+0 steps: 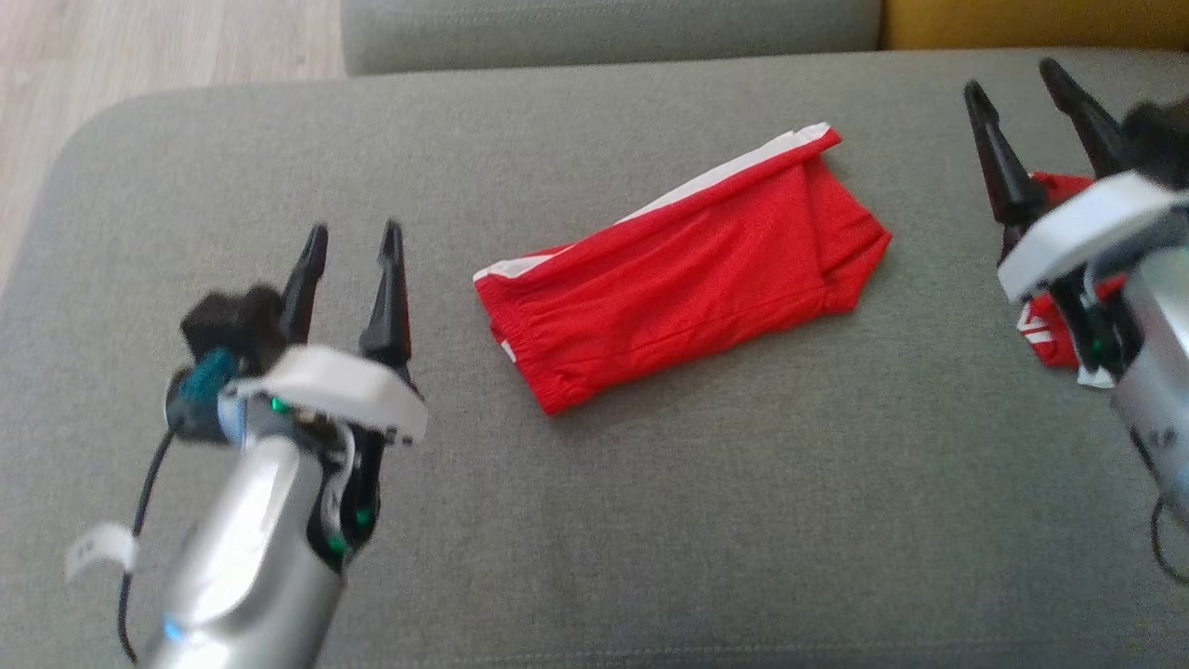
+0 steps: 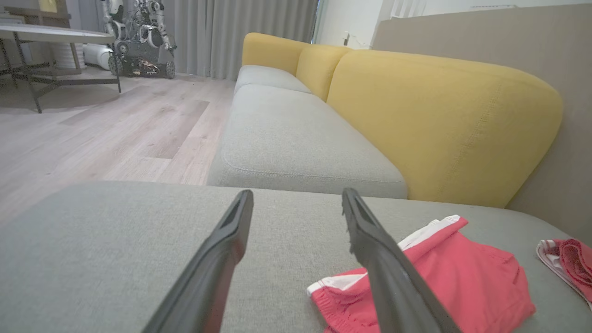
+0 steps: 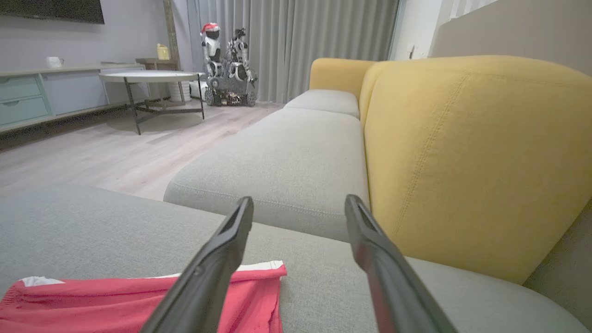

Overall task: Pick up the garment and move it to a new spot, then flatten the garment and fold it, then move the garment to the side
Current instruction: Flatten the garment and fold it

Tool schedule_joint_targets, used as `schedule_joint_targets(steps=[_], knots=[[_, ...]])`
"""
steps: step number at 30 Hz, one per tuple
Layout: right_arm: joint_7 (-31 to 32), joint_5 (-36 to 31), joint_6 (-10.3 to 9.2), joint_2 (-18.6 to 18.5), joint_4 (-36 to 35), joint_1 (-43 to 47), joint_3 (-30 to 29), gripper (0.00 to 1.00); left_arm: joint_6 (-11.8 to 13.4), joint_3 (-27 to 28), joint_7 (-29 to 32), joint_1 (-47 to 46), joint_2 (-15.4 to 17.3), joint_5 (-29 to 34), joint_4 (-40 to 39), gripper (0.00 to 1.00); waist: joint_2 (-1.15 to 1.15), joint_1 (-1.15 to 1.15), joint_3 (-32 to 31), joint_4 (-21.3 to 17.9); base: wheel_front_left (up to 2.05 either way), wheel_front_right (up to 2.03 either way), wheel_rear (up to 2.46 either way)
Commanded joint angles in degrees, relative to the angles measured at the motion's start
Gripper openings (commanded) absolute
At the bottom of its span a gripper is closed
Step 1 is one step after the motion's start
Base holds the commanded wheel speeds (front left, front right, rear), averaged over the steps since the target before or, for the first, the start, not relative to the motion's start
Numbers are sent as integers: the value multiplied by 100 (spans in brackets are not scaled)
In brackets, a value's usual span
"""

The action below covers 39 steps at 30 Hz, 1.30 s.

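The garment (image 1: 683,274) is a pair of red shorts with a white side stripe, folded into a slanted rectangle on the grey cushion (image 1: 650,520). It also lies at the lower right of the left wrist view as the garment (image 2: 462,277) and at the lower left of the right wrist view as the garment (image 3: 115,300). My left gripper (image 1: 353,255) stands open to the left of it, empty and apart from the cloth. My right gripper (image 1: 1017,88) is open at the far right, above a second red and white cloth (image 1: 1050,325), holding nothing.
The second red and white cloth (image 2: 569,263) lies bunched near the cushion's right end. Yellow backrests (image 3: 462,157) stand behind the cushion, and another grey seat (image 3: 286,171) adjoins it. Wood floor (image 2: 92,134), a round table (image 3: 148,78) and another robot (image 3: 226,69) lie beyond.
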Motion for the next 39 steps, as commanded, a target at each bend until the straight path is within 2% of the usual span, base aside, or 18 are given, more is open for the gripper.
schedule_joint_targets(steps=[1, 6, 8, 9, 12, 16, 20, 31, 34, 39], knots=[[-66, -210, -5, 52, -269, 278, -225, 100, 24, 351, -68, -9, 23, 85, -258, 100, 0, 1, -116, -72, 0, 0, 0], [-67, -1290, -5, 376, -1194, 1488, -1523, 100, -187, 874, -69, 675, -388, 478, -602, 100, 0, 1, -264, -141, 0, 0, 0], [-67, -1692, -5, 586, -1567, 1960, -2005, 100, -313, 1048, -69, 918, -513, 662, -704, 100, 0, 1, -299, -182, 0, 0, 0], [-67, -2099, -5, 798, -1932, 2379, -2454, 100, -448, 1169, -69, 1126, -599, 886, -784, 100, 0, 1, -336, -218, 0, 0, 0], [-67, -2492, -5, 1206, -2365, 2962, -3023, 100, -589, 1361, -69, 1414, -715, 1120, -882, 100, 0, 1, -402, -260, 0, 0, 0], [-67, -2904, -5, 1607, -2681, 3570, -3383, 100, -687, 1654, -69, 1715, -812, 1165, -925, 100, 0, 1, -435, -294, 0, 0, 0], [-55, -3080, -5, 1831, -2791, 3906, -3521, 100, -744, 1821, -70, 1835, -837, 1218, -892, 100, 0, 1, -377, -307, 0, 0, 0], [111, -3064, -5, 1937, -2943, 3800, -3691, 100, -735, 1709, -70, 1535, -842, 1189, -955, 100, 0, 1, 130, -116, 0, 0, 0], [260, -2810, -5, 1990, -2907, 3594, -3792, 100, -760, 1620, -70, 1401, -842, 1238, -951, 100, 0, 1, 409, 8, 0, 0, 0], [722, -1941, -5, 2124, -2678, 3056, -4036, 100, -748, 1457, -70, 1179, -843, 1208, -938, 100, 0, 1, 841, 258, 0, 0, 0]])
